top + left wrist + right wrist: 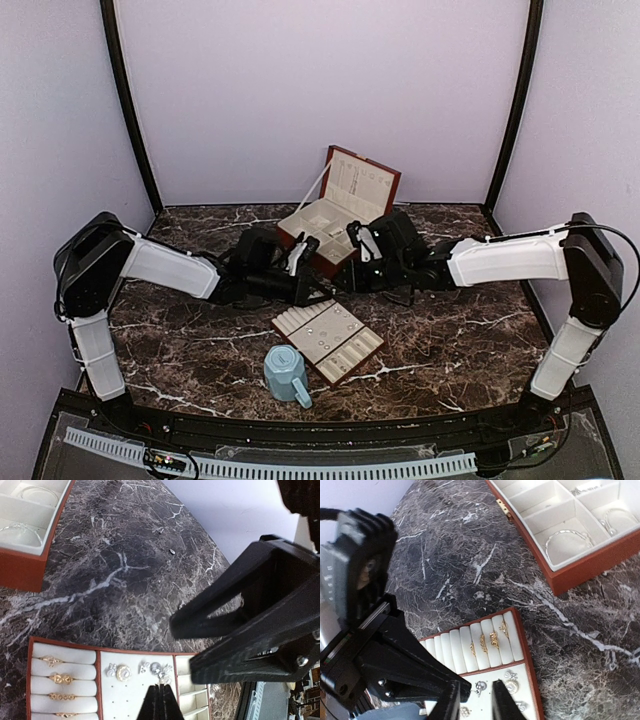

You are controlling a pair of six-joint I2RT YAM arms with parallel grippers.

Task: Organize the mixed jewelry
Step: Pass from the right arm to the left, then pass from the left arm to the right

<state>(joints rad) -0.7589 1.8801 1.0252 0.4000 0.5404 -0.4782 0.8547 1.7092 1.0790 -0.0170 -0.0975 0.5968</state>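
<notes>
Setting: robot lab test cell.
Evidence, top view: plain lilac panel walls (320, 90) closing three sides; black corner posts (128, 110) at upper left and upper right; marble-pattern tabletop (190, 350); left arm (165, 265) and right arm (510, 260) mounted at bottom edge; white slotted cable duct (300, 468) along bottom of frame.

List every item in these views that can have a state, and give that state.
Jewelry box, lid open.
Bracelet, lying in a box compartment.
Tray, flat on the table.
Gold rings, seated in the tray's slots.
Studs, resting on the tray's pad.
Mug, appears upside down.
Left end effector, shut.
Right end effector, open above the studs.
</notes>
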